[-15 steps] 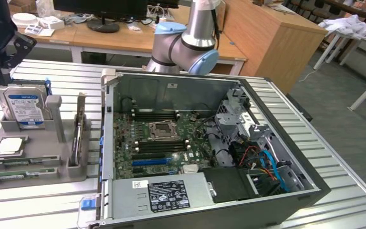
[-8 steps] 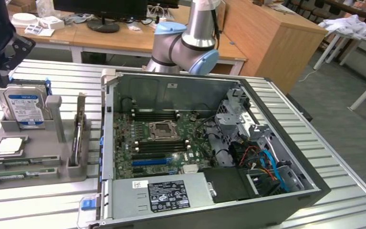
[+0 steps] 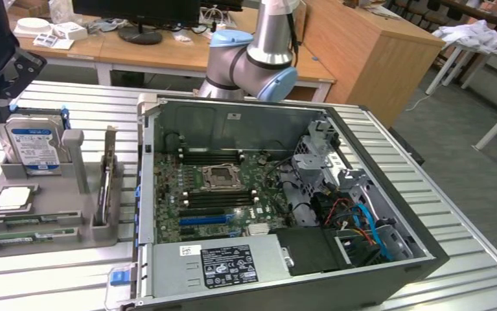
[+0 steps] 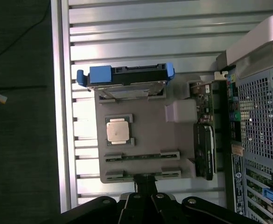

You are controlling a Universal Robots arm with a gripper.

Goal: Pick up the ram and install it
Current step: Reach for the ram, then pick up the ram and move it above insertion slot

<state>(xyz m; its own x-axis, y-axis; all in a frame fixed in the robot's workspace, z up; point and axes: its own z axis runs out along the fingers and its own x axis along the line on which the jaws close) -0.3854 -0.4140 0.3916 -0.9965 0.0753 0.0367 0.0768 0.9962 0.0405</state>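
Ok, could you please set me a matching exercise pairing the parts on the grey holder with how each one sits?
Things:
1 hard drive
2 CPU chip
3 ram

States:
a lying flat in a square recess
b held in a long narrow slot
c standing upright, blue label showing

Pairs: 1-c, 2-a, 3-b
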